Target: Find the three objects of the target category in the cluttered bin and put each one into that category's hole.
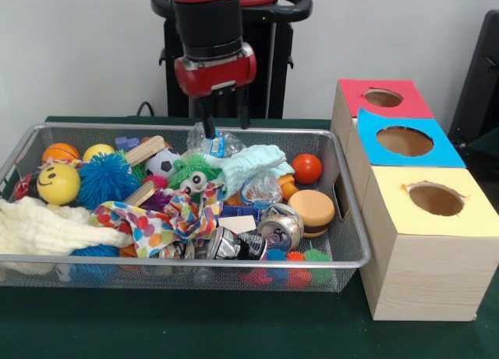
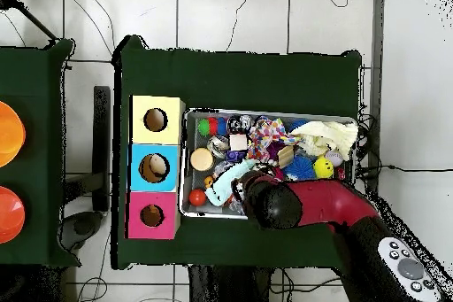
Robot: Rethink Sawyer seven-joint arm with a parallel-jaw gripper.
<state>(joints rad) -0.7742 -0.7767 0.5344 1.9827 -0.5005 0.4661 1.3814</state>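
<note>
Overhead, the Sawyer arm's bulk hides the hand entirely; in the front view the hand (image 1: 226,119) hangs at upper centre, its two dark fingers spread and empty above a crumpled clear plastic bottle (image 1: 214,143) at the far rim of the wire-mesh bin (image 1: 187,261). A green shaggy toy animal with googly eyes can be made out; a white cloth (image 1: 43,226), a polka-dot fabric (image 1: 168,218) and a mint cloth (image 1: 251,165) cover much of the clutter, beside a blue spiky ball (image 1: 105,179) and a yellow smiley ball (image 1: 58,183). At right on the green desk (image 1: 234,332), the red-ringed hole (image 1: 383,98) sits farthest back, partly foreshortened.
</note>
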